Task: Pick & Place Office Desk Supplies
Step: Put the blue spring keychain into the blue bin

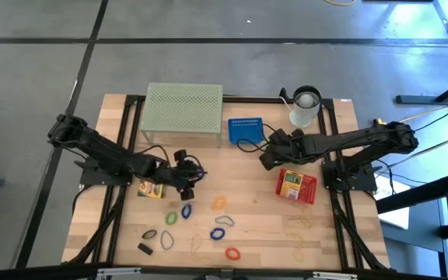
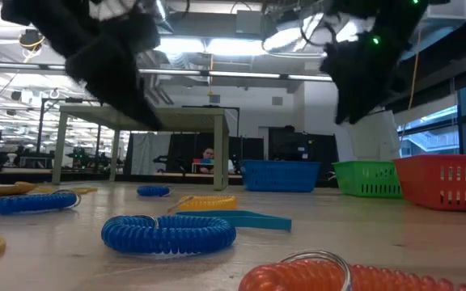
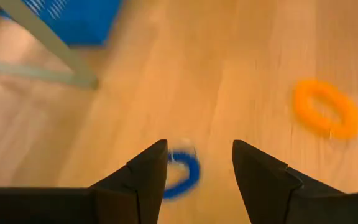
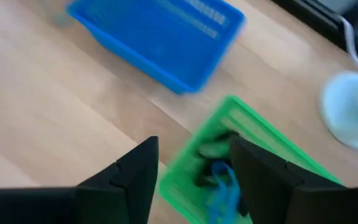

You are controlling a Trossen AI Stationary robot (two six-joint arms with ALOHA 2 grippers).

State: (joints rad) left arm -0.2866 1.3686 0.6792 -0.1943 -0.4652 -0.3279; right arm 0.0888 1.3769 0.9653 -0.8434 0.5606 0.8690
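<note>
Blue loop [image 3: 182, 174] on table below left gripper [image 3: 199, 163] fingers

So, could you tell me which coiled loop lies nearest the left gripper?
The blue loop just before the open left gripper; the orange loop lies farther off.

The pale wooden plank worktop [image 1: 247, 183] carries a pale green mesh stand [image 1: 183, 107] at its far edge, a blue plastic basket [image 1: 245, 130] beside it, a white cup [image 1: 305, 109], and a red plastic basket [image 1: 297, 186]. Nearer lie loose coiled loops: orange [image 1: 219, 203], blue [image 1: 219, 233], green [image 1: 171, 218], red [image 1: 232, 253]; also a yellow-green card box [image 1: 151, 189] and a small black clip [image 1: 145, 249].
</note>
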